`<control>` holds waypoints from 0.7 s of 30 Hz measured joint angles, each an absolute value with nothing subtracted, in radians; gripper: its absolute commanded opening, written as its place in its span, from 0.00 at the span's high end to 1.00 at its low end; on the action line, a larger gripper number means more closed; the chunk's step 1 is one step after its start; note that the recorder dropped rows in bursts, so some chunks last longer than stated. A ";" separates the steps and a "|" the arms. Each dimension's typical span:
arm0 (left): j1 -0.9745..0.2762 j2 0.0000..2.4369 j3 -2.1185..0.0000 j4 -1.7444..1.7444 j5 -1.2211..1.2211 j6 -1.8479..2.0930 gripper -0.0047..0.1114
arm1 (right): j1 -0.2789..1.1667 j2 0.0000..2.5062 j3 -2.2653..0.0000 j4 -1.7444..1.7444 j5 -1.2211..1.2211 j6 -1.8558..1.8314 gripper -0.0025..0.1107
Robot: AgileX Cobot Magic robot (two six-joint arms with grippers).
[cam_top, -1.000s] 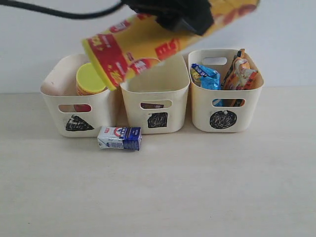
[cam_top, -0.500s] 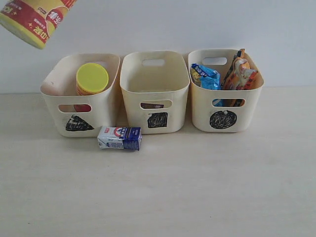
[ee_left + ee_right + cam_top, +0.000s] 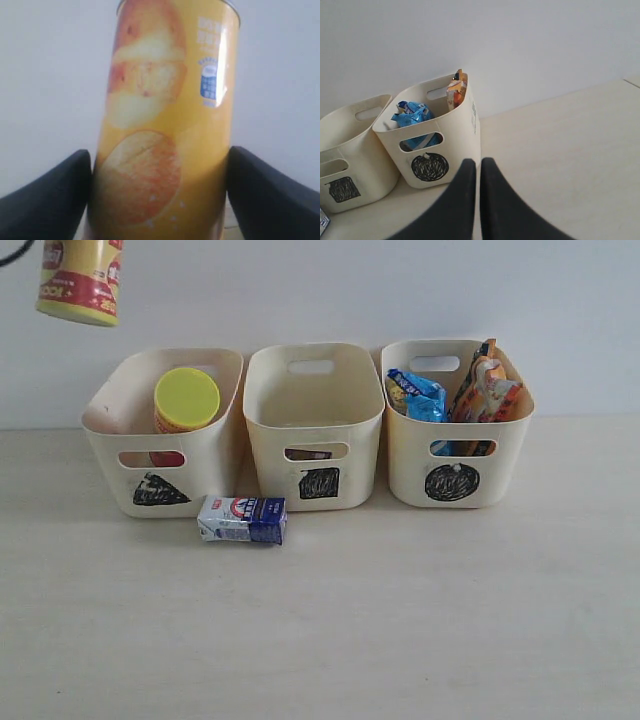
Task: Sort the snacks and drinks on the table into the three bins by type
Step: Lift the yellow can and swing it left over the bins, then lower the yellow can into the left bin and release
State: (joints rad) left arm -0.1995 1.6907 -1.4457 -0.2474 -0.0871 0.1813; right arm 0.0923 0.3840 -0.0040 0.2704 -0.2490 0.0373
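Note:
My left gripper (image 3: 160,165) is shut on the yellow-orange chip tube (image 3: 165,120), which hangs upright at the top left corner (image 3: 80,285), high above the triangle bin (image 3: 160,435). That bin holds a tube with a yellow lid (image 3: 187,398). The square bin (image 3: 315,425) shows a dark item through its handle cutout. The circle bin (image 3: 457,425) holds the blue bag (image 3: 418,395) and the orange-white bag (image 3: 488,385). The white-and-blue carton (image 3: 242,519) lies on the table (image 3: 400,620) before the triangle bin. My right gripper (image 3: 478,165) is shut and empty above the table, well short of the bins.
A white wall stands right behind the three bins. A black cable (image 3: 12,254) crosses the top left corner. The square bin (image 3: 350,150) also shows in the right wrist view.
The chip tube has swung left from above the middle bins to the top left corner and turned from slanted to upright. The left arm has left the exterior view.

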 measured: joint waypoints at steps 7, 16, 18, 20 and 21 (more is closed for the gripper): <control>-0.199 1.852 -1.446 -0.245 -0.274 0.181 0.92 | 0.092 0.384 -0.004 0.270 -0.241 0.037 0.98; -0.199 2.000 -1.446 -0.245 -0.393 0.181 0.86 | 0.092 0.384 -0.004 0.270 -0.237 0.037 0.98; -0.199 2.014 -1.446 -0.245 -0.395 0.181 0.67 | 0.092 0.384 -0.004 0.270 -0.237 0.037 0.98; -0.199 2.035 -1.446 -0.245 -0.397 0.181 0.45 | 0.092 0.384 -0.004 0.270 -0.237 0.037 0.98; -0.199 2.046 -1.446 -0.245 -0.397 0.181 0.39 | 0.092 0.384 -0.004 0.270 -0.237 0.037 0.98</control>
